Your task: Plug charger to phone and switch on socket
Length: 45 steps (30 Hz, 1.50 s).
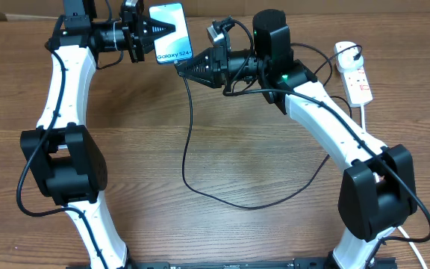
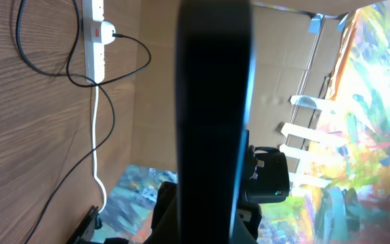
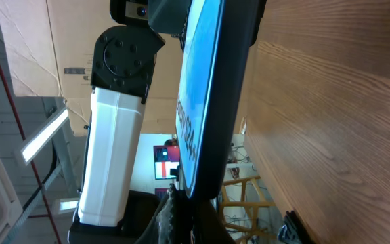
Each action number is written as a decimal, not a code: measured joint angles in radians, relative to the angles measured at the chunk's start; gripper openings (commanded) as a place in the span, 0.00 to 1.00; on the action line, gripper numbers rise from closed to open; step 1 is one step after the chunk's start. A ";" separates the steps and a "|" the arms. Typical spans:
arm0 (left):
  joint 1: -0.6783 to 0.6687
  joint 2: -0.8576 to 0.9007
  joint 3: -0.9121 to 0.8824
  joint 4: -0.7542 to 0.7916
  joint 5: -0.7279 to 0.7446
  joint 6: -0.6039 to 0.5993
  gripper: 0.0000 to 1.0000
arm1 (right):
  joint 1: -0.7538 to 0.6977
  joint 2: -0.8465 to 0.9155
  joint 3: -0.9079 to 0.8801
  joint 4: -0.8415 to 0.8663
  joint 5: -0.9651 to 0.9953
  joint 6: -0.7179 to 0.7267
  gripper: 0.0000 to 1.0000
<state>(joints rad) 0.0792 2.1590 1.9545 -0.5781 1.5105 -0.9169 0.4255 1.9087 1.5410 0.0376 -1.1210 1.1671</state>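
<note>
- In the overhead view, your left gripper point(image 1: 170, 30) is grasping the slim rectangular smartphone point(image 1: 167, 13) with the light blue-white screen, near the far edge of the brown wood-grain table point(image 1: 260, 224). Your right gripper point(image 1: 181, 67) is meeting the short end reading "Galaxy S24+". The long thin black charger cable point(image 1: 187, 134) is trailing from its tip, looping over the table and running to the white plug point(image 1: 347, 52) in the white elongated power strip point(image 1: 357, 78) at far right. The right jaws are clenched.
- In the left wrist view, you are seeing the smartphone point(image 2: 212, 102) edge-on as a dark bar. The power strip point(image 2: 97, 27) is lying beyond it, its thick white cord point(image 2: 95, 135) running away.
- In the right wrist view, the smartphone point(image 3: 202, 74) is standing just ahead of your fingertips, screen side facing left.
</note>
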 measured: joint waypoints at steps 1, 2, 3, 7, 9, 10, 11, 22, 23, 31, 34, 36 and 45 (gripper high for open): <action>0.000 0.000 0.000 0.000 0.000 0.000 0.04 | 0.000 0.000 0.000 0.000 0.002 0.000 0.04; 0.001 0.000 0.000 0.000 0.000 0.000 0.04 | 0.001 0.000 0.000 0.000 0.004 0.000 0.04; 0.001 0.000 0.000 0.000 0.000 0.000 0.04 | 0.001 0.000 0.000 0.000 0.006 0.000 0.04; 0.001 0.000 0.000 0.000 -0.003 0.000 0.04 | 0.001 0.000 0.000 0.000 0.008 0.000 0.04; 0.001 0.000 0.000 -0.008 -0.004 0.000 0.04 | 0.001 0.000 0.000 -0.001 0.009 0.000 0.04; 0.002 0.000 0.000 -0.016 -0.006 0.000 0.04 | 0.001 0.000 0.000 0.000 0.009 0.000 0.04; 0.002 0.000 0.000 -0.023 -0.007 0.000 0.04 | 0.001 0.000 0.000 -0.001 0.010 0.000 0.04; 0.008 0.000 0.000 -0.036 -0.015 0.003 0.04 | 0.022 0.000 0.000 0.000 0.045 0.008 0.04; 0.008 0.001 0.000 -0.036 -0.015 0.003 0.04 | 0.026 0.000 0.000 0.000 0.050 0.008 0.04; 0.006 0.001 0.000 -0.040 -0.014 0.011 0.04 | 0.039 0.000 0.000 0.000 0.066 0.008 0.04; 0.006 0.001 0.000 -0.040 -0.015 0.011 0.04 | 0.033 0.000 0.000 0.000 0.061 0.008 0.04; 0.006 0.001 0.000 -0.040 -0.015 0.011 0.04 | 0.030 0.000 0.000 0.000 0.054 0.008 0.04; 0.006 0.001 0.000 -0.042 -0.019 0.011 0.04 | 0.016 0.000 0.000 -0.002 0.037 0.007 0.04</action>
<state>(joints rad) 0.0849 2.1601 1.9545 -0.6201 1.4910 -0.9054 0.4419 1.9087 1.5410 0.0353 -1.0843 1.1744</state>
